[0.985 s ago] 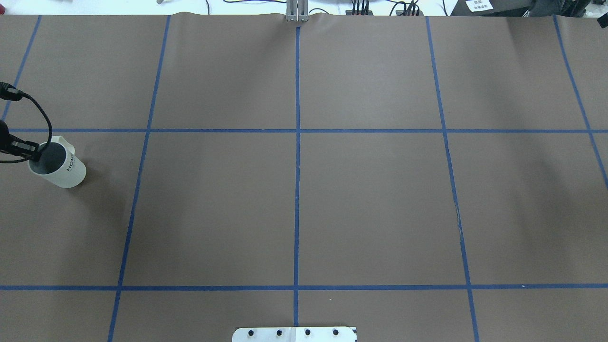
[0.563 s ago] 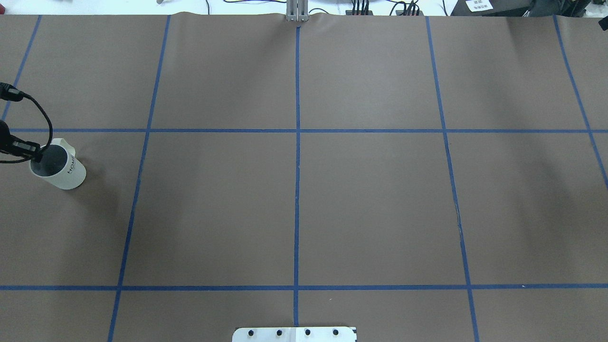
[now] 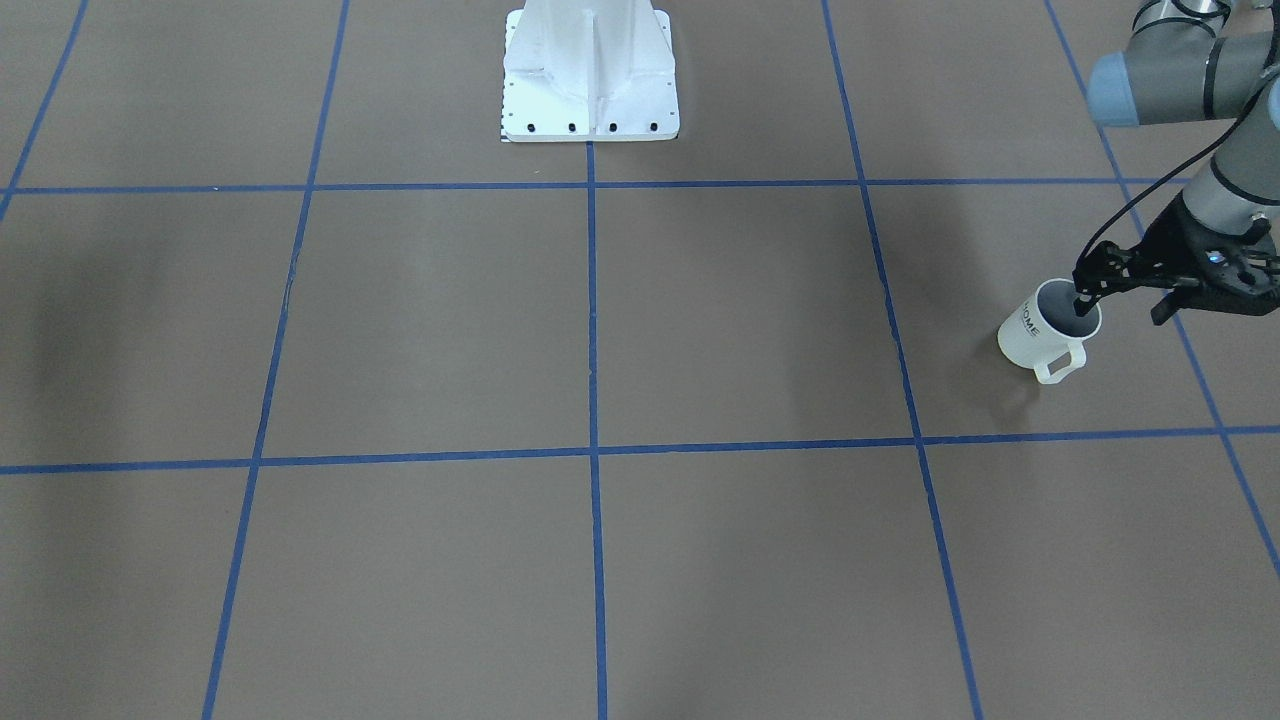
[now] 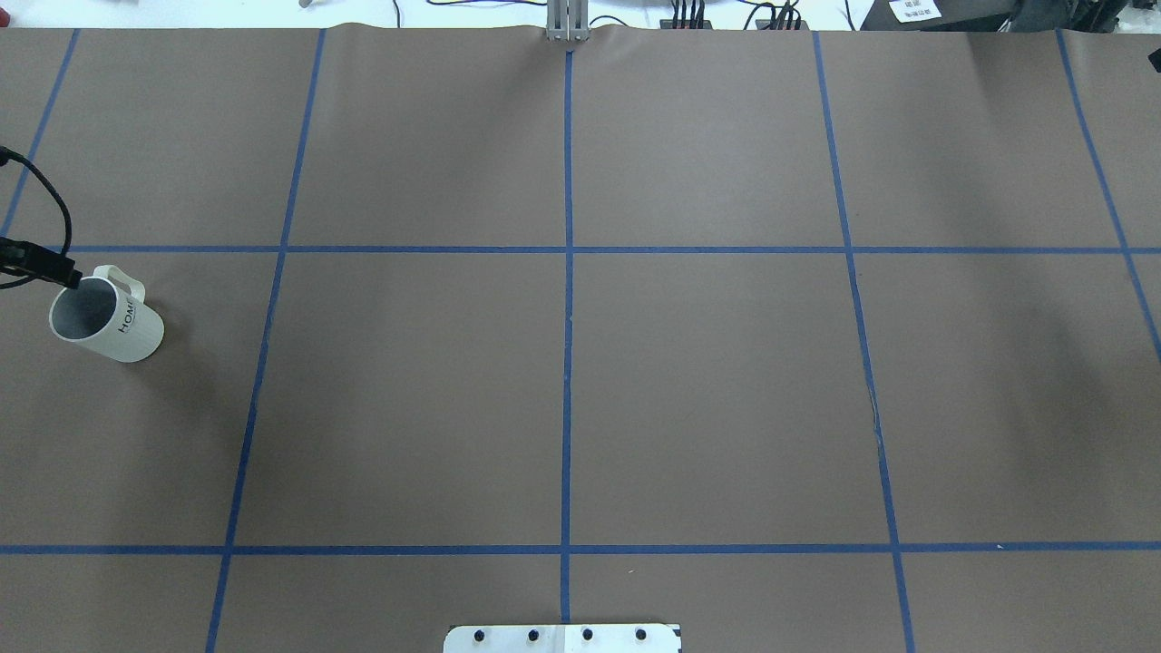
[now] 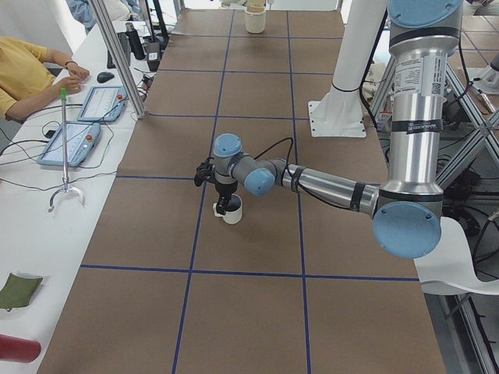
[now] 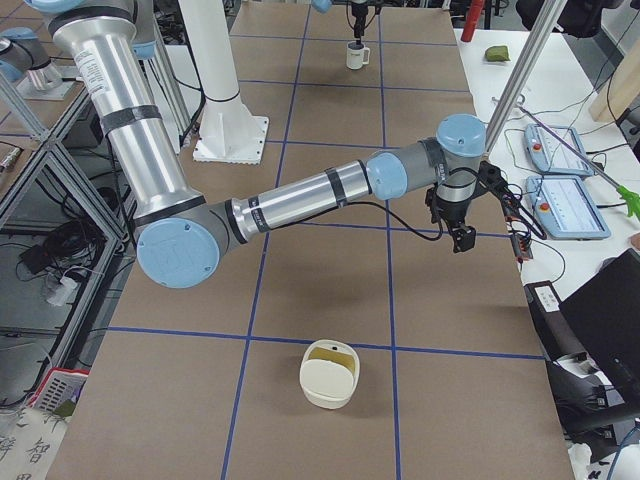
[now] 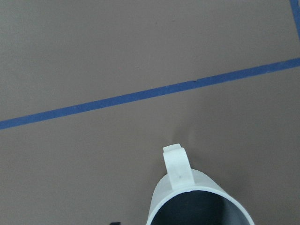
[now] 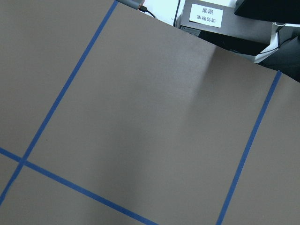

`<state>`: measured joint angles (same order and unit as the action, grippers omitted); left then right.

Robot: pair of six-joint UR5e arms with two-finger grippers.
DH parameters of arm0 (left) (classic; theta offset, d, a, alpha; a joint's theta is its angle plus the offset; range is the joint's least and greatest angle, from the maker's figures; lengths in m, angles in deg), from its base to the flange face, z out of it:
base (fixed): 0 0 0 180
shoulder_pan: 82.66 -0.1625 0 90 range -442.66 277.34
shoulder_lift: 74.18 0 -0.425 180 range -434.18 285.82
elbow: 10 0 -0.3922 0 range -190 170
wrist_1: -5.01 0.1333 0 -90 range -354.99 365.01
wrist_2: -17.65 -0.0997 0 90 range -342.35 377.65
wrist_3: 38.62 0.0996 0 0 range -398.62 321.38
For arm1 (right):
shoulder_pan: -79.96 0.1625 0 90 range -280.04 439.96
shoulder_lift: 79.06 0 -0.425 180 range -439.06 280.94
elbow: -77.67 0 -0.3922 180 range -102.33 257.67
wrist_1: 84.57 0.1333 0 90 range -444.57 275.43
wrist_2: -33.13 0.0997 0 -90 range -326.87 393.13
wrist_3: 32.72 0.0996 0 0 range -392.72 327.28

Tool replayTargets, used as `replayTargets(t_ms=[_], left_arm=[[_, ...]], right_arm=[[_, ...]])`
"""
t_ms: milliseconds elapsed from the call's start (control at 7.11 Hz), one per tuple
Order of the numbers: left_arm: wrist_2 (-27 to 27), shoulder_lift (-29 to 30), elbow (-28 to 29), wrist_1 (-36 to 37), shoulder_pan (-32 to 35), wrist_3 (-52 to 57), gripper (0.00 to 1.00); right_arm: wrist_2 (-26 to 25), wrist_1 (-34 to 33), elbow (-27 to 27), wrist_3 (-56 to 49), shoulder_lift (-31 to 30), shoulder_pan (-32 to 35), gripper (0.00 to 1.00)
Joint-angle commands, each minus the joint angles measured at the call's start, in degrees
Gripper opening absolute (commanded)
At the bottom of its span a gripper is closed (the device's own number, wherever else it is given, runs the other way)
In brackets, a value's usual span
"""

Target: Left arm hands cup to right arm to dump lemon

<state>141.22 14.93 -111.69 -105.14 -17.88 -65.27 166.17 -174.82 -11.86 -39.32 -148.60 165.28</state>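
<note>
- At the left end of the worktop, the cup stands upright on the brown paper with its handle turned away from the robot's base. We see only grey inside it and cannot find the lemon in any view.
- The left fingers are spread wide and hold nothing. One tip is at the rim of the cup's mouth and the other is outside the wall.
- We judge the task near its end: the left hand has just let go of the cup and is drawing away.
- Across the middle, over the blue tape lines, we see nothing in the way.
- Farther along, the right fingers hang above the worktop, well apart from the cup. They are spread wide.
- At the far right end sits a cream bowl with something olive inside, possibly where the lemon was to be dumped.
</note>
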Motion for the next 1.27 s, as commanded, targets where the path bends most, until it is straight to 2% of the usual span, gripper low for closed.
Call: replayTargets(t_ms=[0,141,281,422,563,703,844,985,1125], left_arm=[[2.0,-0.3,0.0,7.4,10.0,16.5,1.0],[2.6,-0.3,0.1,12.4,15.8,26.4,1.0],[3.6,-0.3,0.0,19.2,21.8,37.2,1.0],[5.4,-0.9,0.2,22.4,25.6,43.5,1.0],[5.9,-2.5,-0.5,22.5,26.4,44.4,1.0],[5.6,-2.8,3.7,22.7,26.0,44.6,1.0],[5.9,-2.5,4.2,22.3,26.3,44.6,1.0],[7.9,-2.6,5.1,23.1,26.3,43.6,1.0],[9.3,-2.3,5.9,23.1,26.3,43.6,1.0]], right_arm=[[-0.1,-0.3,2.7,0.0,-0.5,0.1,1.0],[-0.4,-0.3,3.0,-0.1,-1.4,0.1,1.0],[-2.9,-0.3,3.3,-0.1,-3.2,0.1,1.0],[-3.2,-0.4,4.3,-0.1,-5.2,0.1,1.0],[-3.0,-1.0,5.7,-0.1,-5.6,0.1,1.0],[-2.7,-5.5,6.1,-0.1,-5.6,0.1,1.0],[-2.7,-12.2,5.4,-0.1,-4.9,0.1,1.0],[-3.3,-12.1,4.7,-0.2,-5.8,0.5,1.0],[-2.6,-12.1,1.8,-0.1,-7.8,1.5,1.0]])
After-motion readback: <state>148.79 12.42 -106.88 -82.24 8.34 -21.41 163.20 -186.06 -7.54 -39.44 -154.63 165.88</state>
